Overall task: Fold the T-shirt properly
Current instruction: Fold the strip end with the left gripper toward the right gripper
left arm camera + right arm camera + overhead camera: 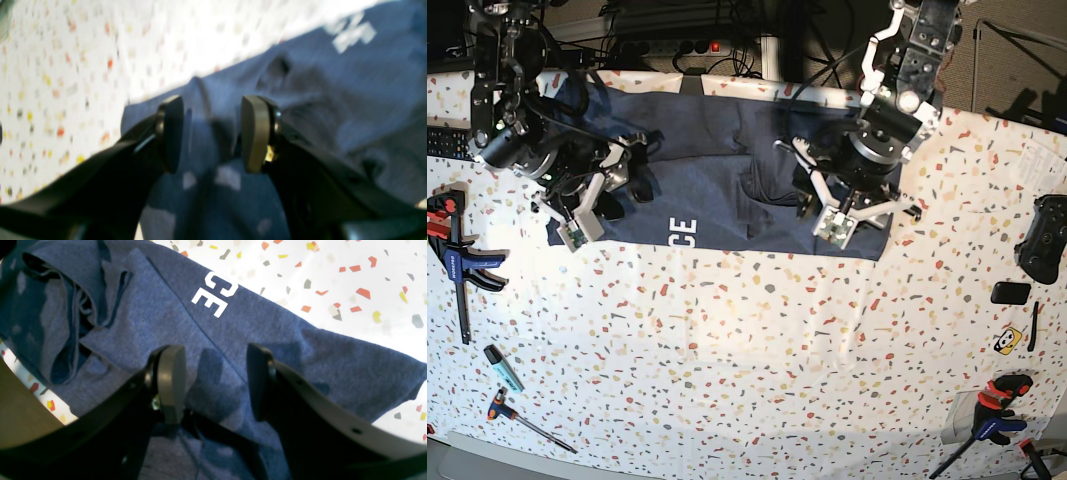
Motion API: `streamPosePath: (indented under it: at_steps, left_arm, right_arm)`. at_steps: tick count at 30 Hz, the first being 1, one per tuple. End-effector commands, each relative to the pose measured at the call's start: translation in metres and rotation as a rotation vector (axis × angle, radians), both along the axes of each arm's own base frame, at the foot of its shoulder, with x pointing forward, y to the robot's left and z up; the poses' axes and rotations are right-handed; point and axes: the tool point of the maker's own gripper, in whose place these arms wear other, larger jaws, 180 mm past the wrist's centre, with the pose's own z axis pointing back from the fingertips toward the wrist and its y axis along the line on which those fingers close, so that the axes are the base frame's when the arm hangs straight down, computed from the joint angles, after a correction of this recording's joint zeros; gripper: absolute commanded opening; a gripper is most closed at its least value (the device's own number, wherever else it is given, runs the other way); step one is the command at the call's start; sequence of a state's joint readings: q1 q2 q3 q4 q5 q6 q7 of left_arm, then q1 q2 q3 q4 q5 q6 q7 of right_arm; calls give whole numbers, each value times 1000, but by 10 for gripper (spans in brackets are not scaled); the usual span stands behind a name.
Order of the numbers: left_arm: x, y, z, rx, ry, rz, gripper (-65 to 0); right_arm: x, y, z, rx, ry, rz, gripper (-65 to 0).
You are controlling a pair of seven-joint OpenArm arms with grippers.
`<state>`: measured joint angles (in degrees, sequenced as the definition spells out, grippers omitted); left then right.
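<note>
The navy T-shirt (pixel 717 190) lies spread and partly bunched across the far half of the speckled table, with white "CE" lettering (pixel 683 232) near its front edge. My left gripper (pixel 862 215) is open over the shirt's right end. In the left wrist view (pixel 213 133) its jaws hang well above the blurred cloth (pixel 333 100) without closing on it. My right gripper (pixel 599 200) is open over the shirt's left end. In the right wrist view (pixel 215 383) it hovers well above flat cloth (pixel 150 316) near a seam, below the lettering (pixel 215 293). A rumpled fold (pixel 76 306) lies to its left.
Red, blue and black clamps (pixel 457 245) lie at the left edge, with a marker (pixel 502 368) and a screwdriver (pixel 527 420) at the front left. A game controller (pixel 1042 240), a small black block (pixel 1010 292) and another clamp (pixel 992 415) lie on the right.
</note>
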<state>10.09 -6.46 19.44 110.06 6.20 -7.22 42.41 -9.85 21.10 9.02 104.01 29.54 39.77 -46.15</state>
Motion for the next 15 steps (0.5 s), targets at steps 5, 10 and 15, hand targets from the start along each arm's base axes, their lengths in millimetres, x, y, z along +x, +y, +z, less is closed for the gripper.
streamPosePath:
  at_steps: [5,10,15]
  left_arm:
    - [-9,-2,-1,-19,-5,-6,-377]
    - [-14,-2,-20,-24,34,-7,-377]
    - [-12,-17,-20,-149,29,-18,-377]
  right_arm:
    - [6,0,13,4,-42,8,-352]
    - [6,0,12,3,-40,9,-352]
    - [6,0,12,3,-41,9,-352]
